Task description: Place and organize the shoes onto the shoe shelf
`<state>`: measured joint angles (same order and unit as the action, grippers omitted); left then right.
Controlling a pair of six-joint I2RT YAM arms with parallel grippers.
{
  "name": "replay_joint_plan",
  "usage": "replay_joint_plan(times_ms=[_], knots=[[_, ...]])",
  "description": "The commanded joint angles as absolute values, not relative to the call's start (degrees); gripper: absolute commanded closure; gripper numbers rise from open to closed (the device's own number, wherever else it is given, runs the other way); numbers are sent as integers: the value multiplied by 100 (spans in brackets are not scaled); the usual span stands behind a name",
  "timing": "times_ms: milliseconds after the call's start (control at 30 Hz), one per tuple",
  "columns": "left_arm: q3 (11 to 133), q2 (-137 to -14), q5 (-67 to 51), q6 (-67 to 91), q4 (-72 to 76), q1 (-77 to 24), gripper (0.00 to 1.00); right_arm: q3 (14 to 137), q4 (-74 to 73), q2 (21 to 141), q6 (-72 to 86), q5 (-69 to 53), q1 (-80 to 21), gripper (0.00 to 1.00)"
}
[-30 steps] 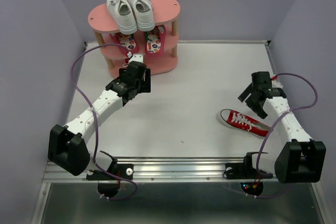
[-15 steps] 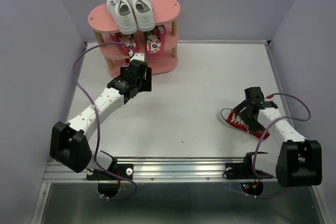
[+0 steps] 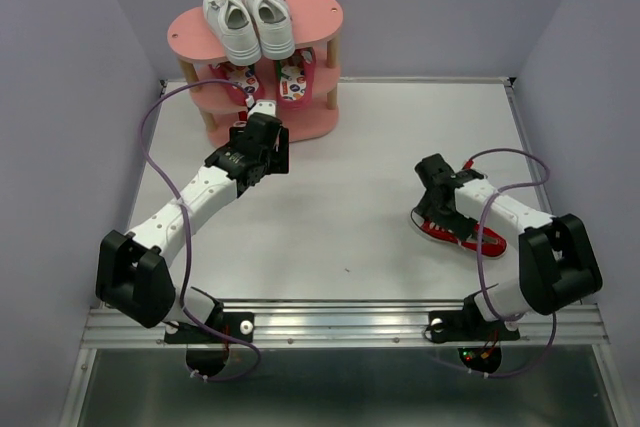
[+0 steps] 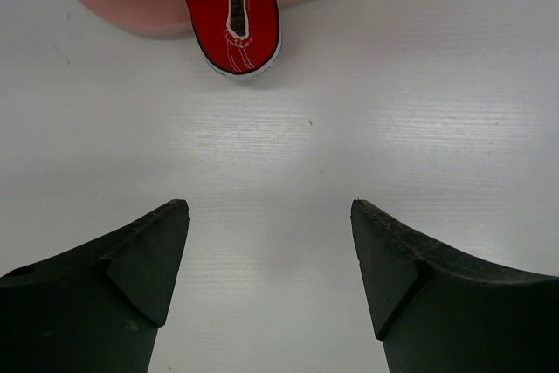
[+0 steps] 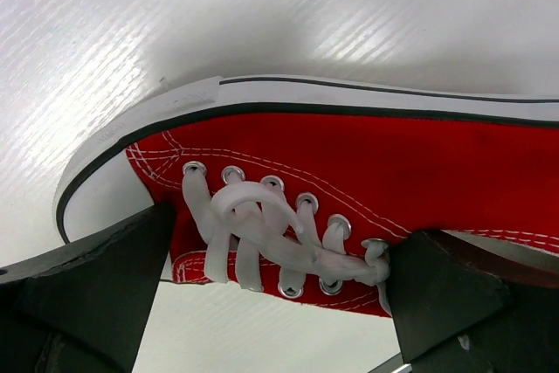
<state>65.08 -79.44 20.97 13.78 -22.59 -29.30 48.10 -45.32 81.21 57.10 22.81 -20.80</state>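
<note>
The pink shoe shelf (image 3: pixel 312 19) stands at the back left. White sneakers (image 3: pixel 248 17) sit on its top board and the red flip-flops (image 3: pixel 266 82) on the middle tier. One red canvas sneaker (image 4: pixel 231 15) lies on the bottom board (image 4: pixel 131 6), its end over the edge. My left gripper (image 4: pixel 269 207) is open and empty over the table just in front of it, and it also shows in the top view (image 3: pixel 259 124). The other red sneaker (image 5: pixel 376 155) lies on the table at the right (image 3: pixel 478 238). My right gripper (image 5: pixel 279 224) is open, its fingers straddling the laced front (image 3: pixel 440 213).
Purple cables loop from both arms (image 3: pixel 150 137). Lilac walls close the table on the left, back and right. A metal rail (image 3: pixel 330 312) runs along the near edge by the arm bases.
My right arm has swung left and down, from beyond the red sneaker to over its laced front. My left arm has hardly moved.
</note>
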Motion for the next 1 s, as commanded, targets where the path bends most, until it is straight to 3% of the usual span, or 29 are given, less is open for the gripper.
replay_joint_plan(times_ms=[0,167,400,600,767,967], knots=[[6803,-7928,2241,1388,-2276,-2971,14,5510,-1223,8674,6907,-1449,-3164,0],[6864,-7893,2303,1424,-2320,-2962,14,5484,-441,8772,7250,-2021,-3270,0],[6882,-7937,2241,1433,-2303,-2962,14,5090,-256,8201,7444,-1749,-3270,0],[6891,-7937,2223,1433,-2303,-2971,14,4492,1238,7594,7752,-1784,-3270,1],[6873,-7884,2302,1433,-2338,-2971,14,4430,2414,7979,7919,-2301,-3270,1],[6873,-7805,2364,1433,-2373,-2971,14,5334,1049,8227,6842,-2366,-3270,1]])
